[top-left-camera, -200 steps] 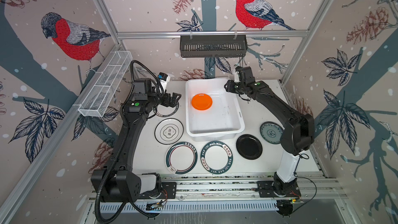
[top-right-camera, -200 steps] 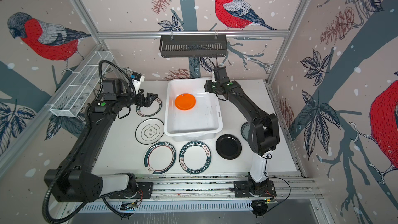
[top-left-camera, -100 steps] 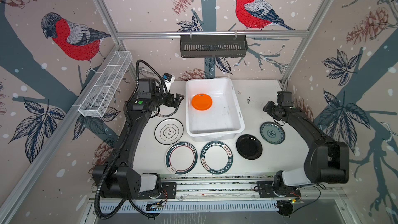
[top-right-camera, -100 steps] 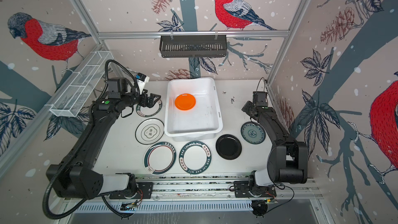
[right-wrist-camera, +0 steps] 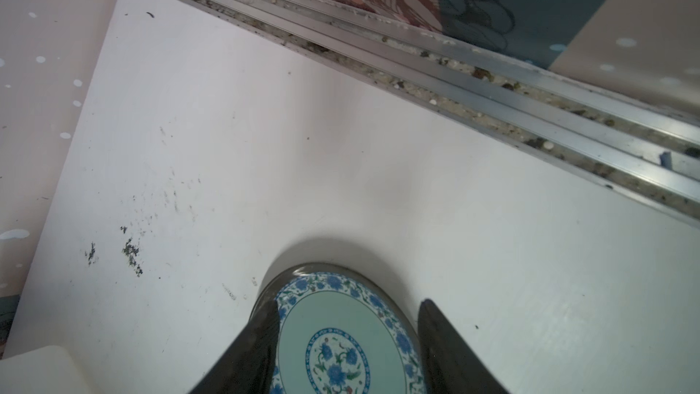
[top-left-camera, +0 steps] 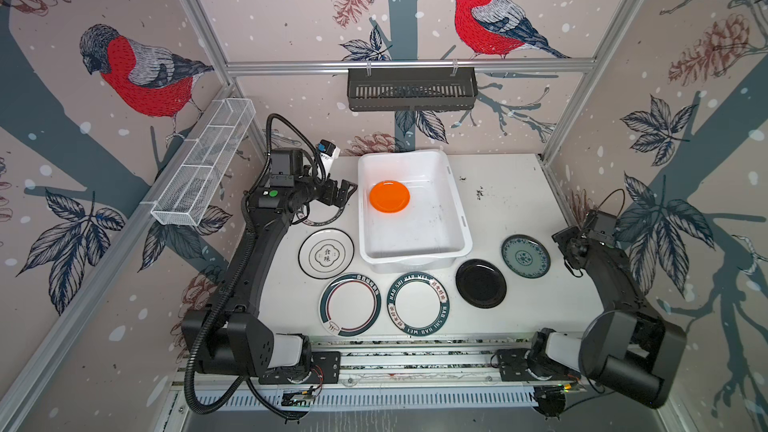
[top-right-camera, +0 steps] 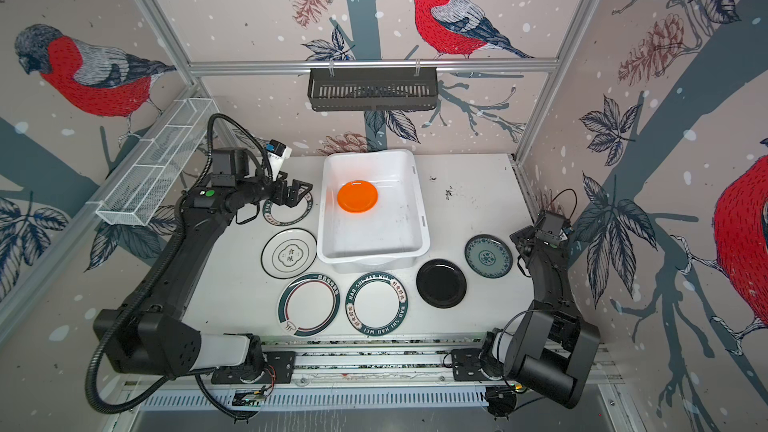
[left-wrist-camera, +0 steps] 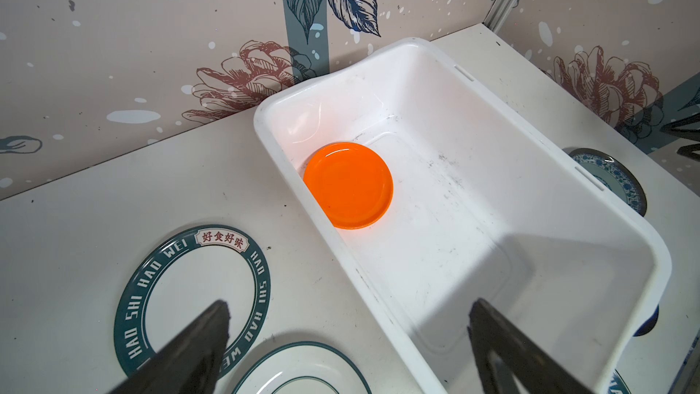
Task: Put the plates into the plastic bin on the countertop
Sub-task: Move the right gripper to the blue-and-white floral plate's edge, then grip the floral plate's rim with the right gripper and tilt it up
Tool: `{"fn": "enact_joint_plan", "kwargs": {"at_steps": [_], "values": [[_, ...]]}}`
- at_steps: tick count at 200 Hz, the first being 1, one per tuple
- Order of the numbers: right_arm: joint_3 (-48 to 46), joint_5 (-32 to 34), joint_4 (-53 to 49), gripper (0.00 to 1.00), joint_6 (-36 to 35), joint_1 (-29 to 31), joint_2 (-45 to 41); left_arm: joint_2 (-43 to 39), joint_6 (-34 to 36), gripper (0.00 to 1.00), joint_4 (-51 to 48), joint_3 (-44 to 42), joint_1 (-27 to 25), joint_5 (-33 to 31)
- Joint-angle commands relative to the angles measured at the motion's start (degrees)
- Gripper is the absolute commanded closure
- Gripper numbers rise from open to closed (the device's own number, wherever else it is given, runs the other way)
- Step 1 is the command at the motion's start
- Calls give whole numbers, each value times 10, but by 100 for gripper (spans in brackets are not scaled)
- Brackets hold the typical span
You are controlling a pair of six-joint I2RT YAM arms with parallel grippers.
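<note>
Around: black rack (top-left-camera: 411, 89) on back rail, mesh basket (top-left-camera: 203, 168) on left wall; both off the bench (top-left-camera: 511, 201).
Bin (top-left-camera: 415, 260): mid-bench, long axis front to back; orange plate (top-left-camera: 389, 196) flat inside.
Six plates (top-left-camera: 481, 283): flat on bench, left, front and right of bin.
Left pincer (top-left-camera: 346, 193): spread wide, over lettered plate (left-wrist-camera: 182, 282).
Right pincer (right-wrist-camera: 348, 304): spread, at teal plate (right-wrist-camera: 341, 346).
Bench: white, dark specks; bird-wallpaper walls.

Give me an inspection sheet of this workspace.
Surface: white countertop, dark specks.
Job's things: orange plate in plastic bin; black plate, teal-patterned plate, four white rimmed plates outside it.
Clutter: nothing seen.
Hands: left hand open over a white rimmed plate's edge; right hand open by the teal-patterned plate.
Cables: black hose on left arm; thin cable at right wrist.
Surroundings: black slotted rack, wire-mesh basket.
</note>
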Motion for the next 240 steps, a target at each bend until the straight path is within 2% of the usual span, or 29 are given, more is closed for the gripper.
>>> {"fn": "enact_joint_plan", "kwargs": {"at_steps": [1, 25, 67, 169, 240], "values": [[-13, -30, -18, 41, 4, -20, 5, 1, 20, 3, -1, 7, -2, 15], [-29, -31, -29, 42, -12, -31, 3, 3, 27, 2, -5, 7, -2, 20], [-66, -71, -18, 44, -34, -48, 0, 3, 28, 3, 5, -4, -2, 28], [-135, -148, 47, 51, -42, -56, 20, 13, 24, 2, 13, 0, -2, 34], [-150, -204, 86, 61, -39, -56, 34, 13, 16, 2, 18, -1, -2, 37]]}}
